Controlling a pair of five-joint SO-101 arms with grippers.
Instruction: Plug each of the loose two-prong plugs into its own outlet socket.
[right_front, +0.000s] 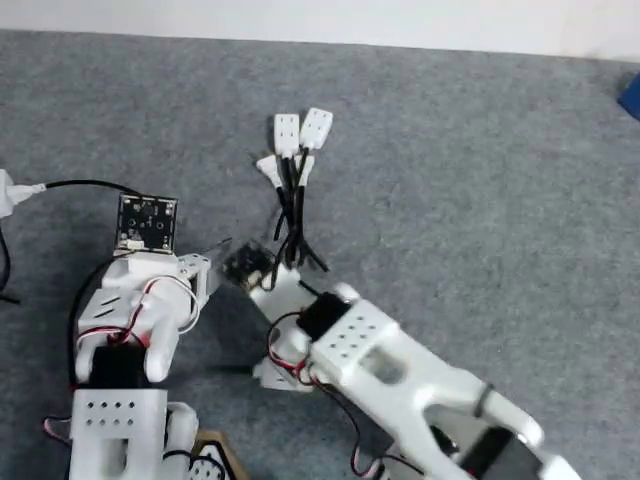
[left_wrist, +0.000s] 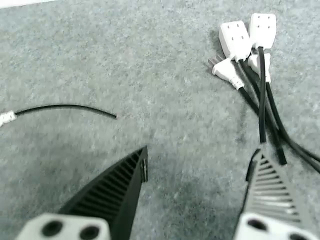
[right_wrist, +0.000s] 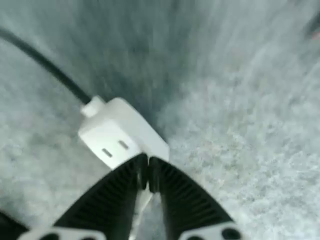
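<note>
Two white socket blocks lie side by side, nearly touching, flat on grey carpet (right_front: 480, 180): first socket block (right_front: 286, 133), second socket block (right_front: 316, 127). Slots empty. Just beside them are two white two-prong plugs, both unplugged: outer plug (right_front: 268, 166) angled outward with prongs bare, inner plug (right_front: 305, 165) among cords. Black cords (right_front: 292, 215) are bundled and crossing. Close socket block (right_wrist: 122, 137) is white, two empty slots facing up, black cord at one end; whether it is one of the pair, unclear.
</note>
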